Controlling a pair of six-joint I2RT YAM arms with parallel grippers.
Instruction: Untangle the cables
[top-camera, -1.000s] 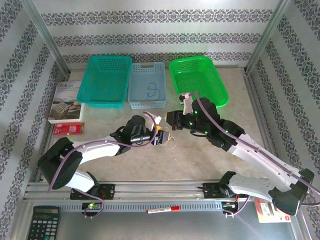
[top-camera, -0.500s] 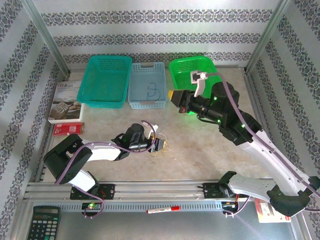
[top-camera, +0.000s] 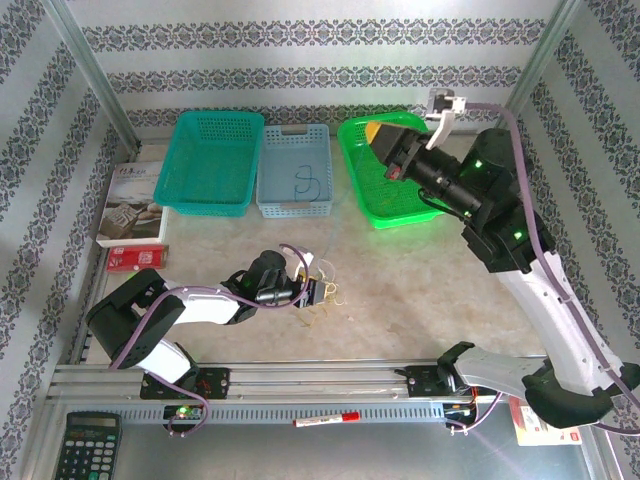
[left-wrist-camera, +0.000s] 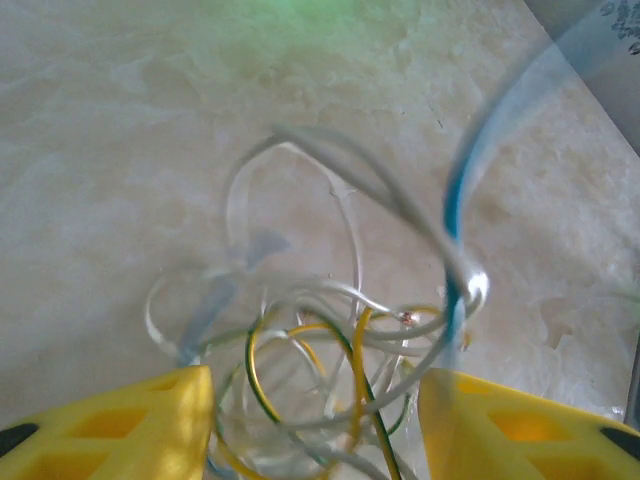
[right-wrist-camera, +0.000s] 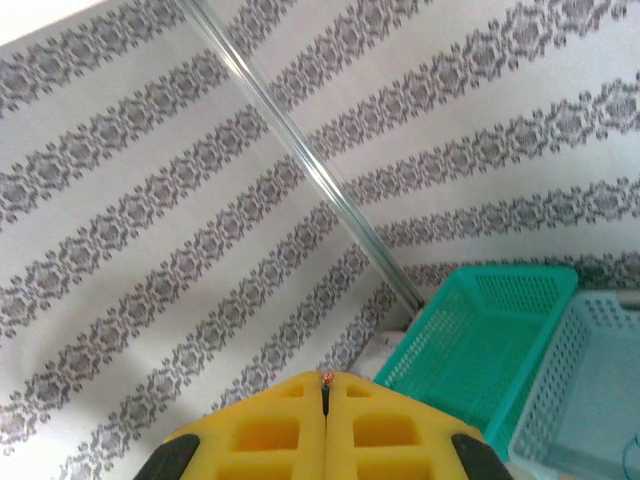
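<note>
Risen since the earlier frame: the right arm, which was low at the table centre close to the left gripper, now stands high over the far right corner. The left arm has drawn back a little toward its base.

1. Beige marbled table (top-camera: 430, 290).
2. Teal perforated plastic basket (top-camera: 210, 160), far left.
3. Bright green perforated plastic basket (top-camera: 370, 205), far right. Right gripper (top-camera: 376, 133) hangs above it with its yellow jaws pressed together; whether a strand is caught between them cannot be told.
4. Pale blue perforated plastic basket (top-camera: 285, 205), far centre, holding one dark curled cable (top-camera: 305, 180).
5. Left gripper (top-camera: 318, 292), low at the table centre, yellow jaws spread, straddling item 6.
6. Cables (left-wrist-camera: 330, 350): loose whitish, yellow and dark-striped loops lying on the table, with one blue strand rising out of them.

Step, as judged: one strand is being delivered while the left gripper guards the remainder. The next move calls for pulling the blue strand clear without dragging its neighbours.
</note>
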